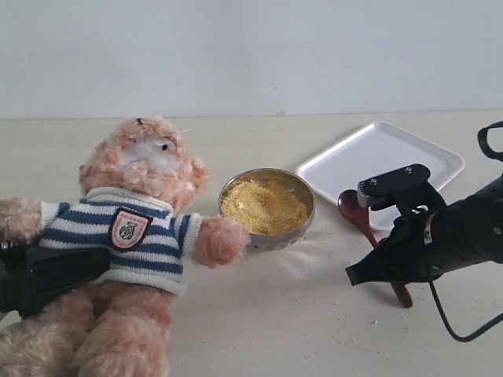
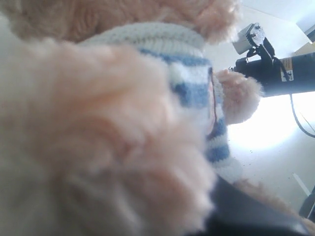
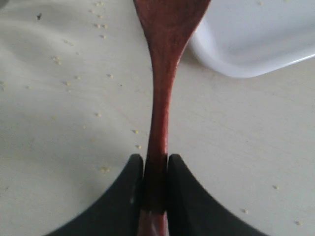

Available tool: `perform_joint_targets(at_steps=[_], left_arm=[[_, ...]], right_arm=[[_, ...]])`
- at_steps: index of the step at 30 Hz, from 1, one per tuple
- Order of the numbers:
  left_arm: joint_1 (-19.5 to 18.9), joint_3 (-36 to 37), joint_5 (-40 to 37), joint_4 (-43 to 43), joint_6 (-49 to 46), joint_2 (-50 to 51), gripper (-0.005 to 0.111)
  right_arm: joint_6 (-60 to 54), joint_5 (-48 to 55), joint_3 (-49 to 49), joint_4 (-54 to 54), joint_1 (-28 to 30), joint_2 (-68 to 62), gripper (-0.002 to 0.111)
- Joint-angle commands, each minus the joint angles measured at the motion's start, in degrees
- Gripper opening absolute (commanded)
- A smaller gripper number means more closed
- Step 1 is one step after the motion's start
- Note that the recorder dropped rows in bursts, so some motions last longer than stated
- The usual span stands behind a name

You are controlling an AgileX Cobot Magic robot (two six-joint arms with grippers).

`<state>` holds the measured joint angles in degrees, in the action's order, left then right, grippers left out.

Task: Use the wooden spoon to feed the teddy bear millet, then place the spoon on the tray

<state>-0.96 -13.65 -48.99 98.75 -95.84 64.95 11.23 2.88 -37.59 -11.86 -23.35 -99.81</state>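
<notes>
On the pale table (image 1: pixel 275 322), the right gripper (image 3: pixel 155 161) clamped the spoon (image 3: pixel 164 73) by its handle, spoon bowl just beside the tray (image 1: pixel 393 153); the left gripper (image 1: pixel 82 271), against the bear (image 1: pixel 145 188), hid its jaws.

My exterior view is evenly bright, shadows soft. On the left wrist the teddy bear (image 2: pixel 98 147) fills the lens, blurred — glare burns out the table (image 2: pixel 256 128) beyond. Right wrist reads slightly soft.
</notes>
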Motion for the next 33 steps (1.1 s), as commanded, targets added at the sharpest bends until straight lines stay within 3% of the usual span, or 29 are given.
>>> perform_joint_targets(at_steps=[1,14,20,26,33], left_arm=[[-0.1,-0.3,-0.9,0.5,0.5,0.1,0.005],[-0.1,-0.3,-0.6,0.3,0.5,0.1,0.005],[-0.1,-0.3,-0.5,0.3,0.2,0.1,0.005],[-0.1,-0.3,-0.5,0.3,0.2,0.1,0.005],[-0.1,-0.3,-0.5,0.3,-0.2,0.1,0.005]], right_arm=[[0.4,-2.9,-0.2,-0.5,0.5,0.1,0.000],[-4.4,3.5,-0.4,-1.0,-0.7,9.3,0.000],[-13.5,25.7,-11.5,-2.3,-6.1,14.0,0.000],[-15.8,43.5,-27.0,-12.7,-13.1,13.6,0.000],[-22.1,61.2,-37.6,-21.4,-17.8,5.3,0.000]])
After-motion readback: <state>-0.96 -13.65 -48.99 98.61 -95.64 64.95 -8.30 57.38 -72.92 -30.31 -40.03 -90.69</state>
